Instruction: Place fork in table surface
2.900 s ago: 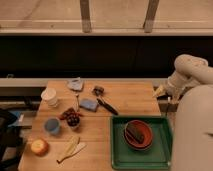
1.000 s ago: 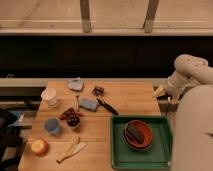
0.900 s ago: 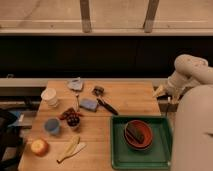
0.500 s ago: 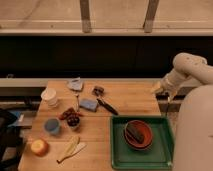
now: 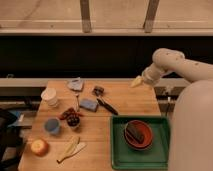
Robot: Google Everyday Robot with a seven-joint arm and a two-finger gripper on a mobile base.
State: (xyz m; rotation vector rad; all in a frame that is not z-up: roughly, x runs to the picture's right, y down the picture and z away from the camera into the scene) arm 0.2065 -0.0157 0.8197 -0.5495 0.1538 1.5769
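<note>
The rectangular light-brown wooden plank table surface (image 5: 127, 102) is shown with the white robot arm (image 5: 172, 62) reaching over its far right edge, where the pale-tipped gripper (image 5: 136, 82) is held above the boards; whether it is apart, together or clamped cannot be told. A green rectangular tray (image 5: 116, 150) bearing a round red bowl (image 5: 146, 143) is set at the near right corner. The thin silvery-grey metal fork (image 5: 77, 102) is seen lying on the table's left half, between the white cylindrical cup (image 5: 49, 96) and a small blue-grey block (image 5: 90, 104), well apart from the gripper.

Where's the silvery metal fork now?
Camera view: silvery fork lies left of centre on the wooden tabletop, between white cup and blue block; the gripper hovers near its far right corner.
</note>
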